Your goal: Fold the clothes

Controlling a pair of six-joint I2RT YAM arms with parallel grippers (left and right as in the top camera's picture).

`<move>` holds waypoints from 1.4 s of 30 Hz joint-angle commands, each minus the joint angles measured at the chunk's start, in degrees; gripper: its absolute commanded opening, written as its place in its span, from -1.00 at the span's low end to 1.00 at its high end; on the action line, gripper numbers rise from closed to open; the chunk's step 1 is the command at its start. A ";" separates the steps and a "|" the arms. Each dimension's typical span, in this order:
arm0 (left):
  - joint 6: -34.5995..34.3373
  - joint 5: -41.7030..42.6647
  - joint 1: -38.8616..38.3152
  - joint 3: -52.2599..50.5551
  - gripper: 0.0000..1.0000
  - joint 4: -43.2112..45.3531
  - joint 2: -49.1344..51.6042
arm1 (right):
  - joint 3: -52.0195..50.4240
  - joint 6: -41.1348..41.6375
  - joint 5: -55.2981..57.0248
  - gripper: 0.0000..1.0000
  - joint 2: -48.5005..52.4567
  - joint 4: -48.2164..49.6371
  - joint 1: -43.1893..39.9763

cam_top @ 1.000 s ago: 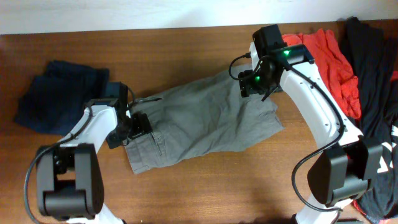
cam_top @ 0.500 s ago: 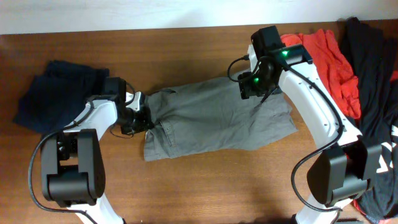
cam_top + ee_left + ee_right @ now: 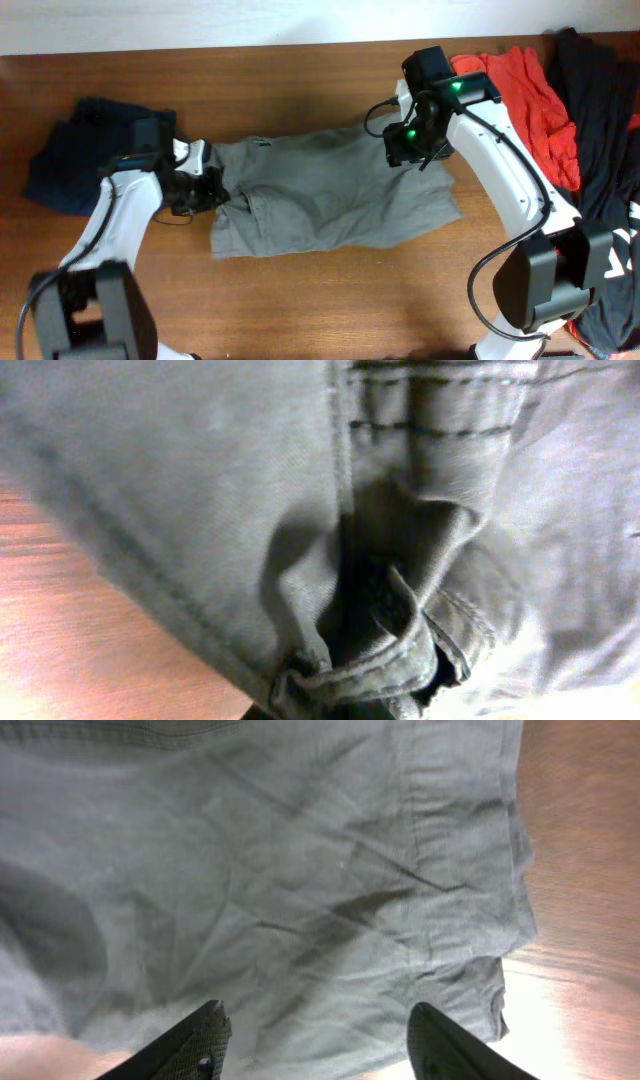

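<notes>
The grey-olive shorts (image 3: 330,195) lie spread across the middle of the table, legs toward the right. My left gripper (image 3: 203,186) sits at their left edge, shut on a bunched fold of the shorts (image 3: 400,660); cloth fills the left wrist view and hides the jaws. My right gripper (image 3: 408,150) hovers over the upper right part of the shorts (image 3: 300,870). It is open, with both fingertips (image 3: 205,1038) above the fabric and nothing between them.
A dark navy garment (image 3: 95,150) lies at the far left, close behind my left arm. An orange-red garment (image 3: 535,95) and a black one (image 3: 605,150) are piled at the right edge. Bare wood (image 3: 330,300) runs along the front.
My left gripper has shut on the shorts' left edge and drawn it toward the back left, shifting the cloth. My right gripper stays over the same spot, its jaws a little narrower.
</notes>
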 commanded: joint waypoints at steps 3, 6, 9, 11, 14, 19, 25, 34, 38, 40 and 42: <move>0.00 -0.33 3.76 0.70 -1.00 -3.37 -6.69 | -0.57 0.13 -7.52 -0.10 0.83 1.70 7.89; 0.02 0.28 3.80 0.81 -0.99 -4.85 -8.85 | -0.63 0.17 -7.48 -0.61 2.62 3.50 11.82; 0.00 0.28 3.80 2.10 -1.00 -5.95 -10.91 | -1.46 0.37 -7.50 -0.73 5.25 6.05 14.86; 0.00 0.28 3.80 3.58 -1.00 -6.60 -11.96 | -3.02 0.35 -7.48 -0.73 7.91 9.09 17.09; -0.02 0.28 3.78 6.05 -1.00 -7.74 -12.57 | -6.56 0.37 -7.52 -0.74 9.70 14.08 18.62; -0.81 4.90 3.78 8.61 -1.00 -9.14 -12.55 | -14.01 1.51 -11.93 -0.74 11.04 26.16 21.35; -1.95 6.80 3.78 8.61 -1.00 -10.16 -12.55 | -18.14 5.40 -12.74 -0.74 11.15 37.57 26.03; -4.09 19.96 3.80 11.37 -1.00 -10.03 -12.57 | -18.18 12.48 -7.28 -0.74 12.33 40.96 27.76; -5.84 19.98 5.99 14.14 -0.99 -10.21 -12.57 | -18.18 12.72 -7.21 -0.73 12.33 43.36 29.33; -6.73 19.98 7.04 15.06 -0.99 -10.34 -12.57 | -18.18 12.90 -7.17 -0.72 12.33 45.09 30.08; -6.86 19.15 7.10 15.04 -0.99 -11.15 -12.55 | -18.18 12.96 -6.91 -0.71 12.33 47.50 30.38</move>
